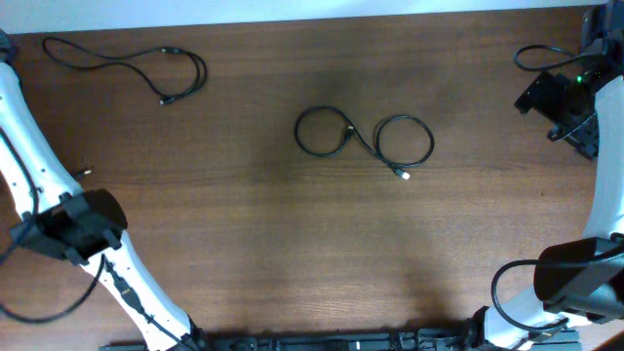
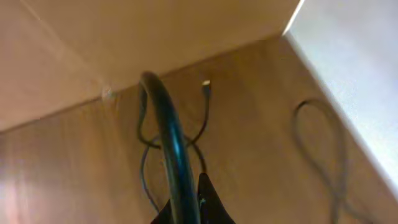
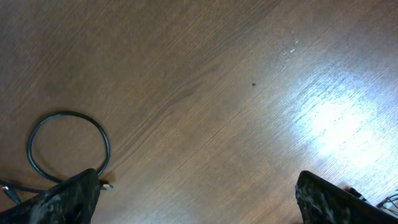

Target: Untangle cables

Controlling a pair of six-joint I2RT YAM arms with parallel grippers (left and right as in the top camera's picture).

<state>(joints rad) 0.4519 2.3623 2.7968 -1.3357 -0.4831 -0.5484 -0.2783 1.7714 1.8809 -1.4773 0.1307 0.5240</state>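
Note:
Two thin black cable loops lie joined in a figure-eight at the table's middle, the left loop (image 1: 322, 132) and the right loop (image 1: 405, 139), with a plug end (image 1: 405, 175). A third loose cable (image 1: 127, 63) lies at the far left. My left gripper (image 1: 68, 232) hangs over the back left, far from them; its fingertips (image 2: 200, 202) meet, shut, with a black cable held between them and a thin cable with a plug (image 2: 205, 84) beyond. My right gripper (image 1: 575, 117) is at the far right, open (image 3: 205, 205) and empty; a cable loop (image 3: 68, 146) shows beside its left finger.
A thin black loop (image 1: 536, 56) lies by the right gripper at the back right; I cannot tell if it is an arm wire. White arm links stand at the left (image 1: 29, 136) and right (image 1: 609, 175) edges. Bare brown wood (image 1: 322, 253) spans the front.

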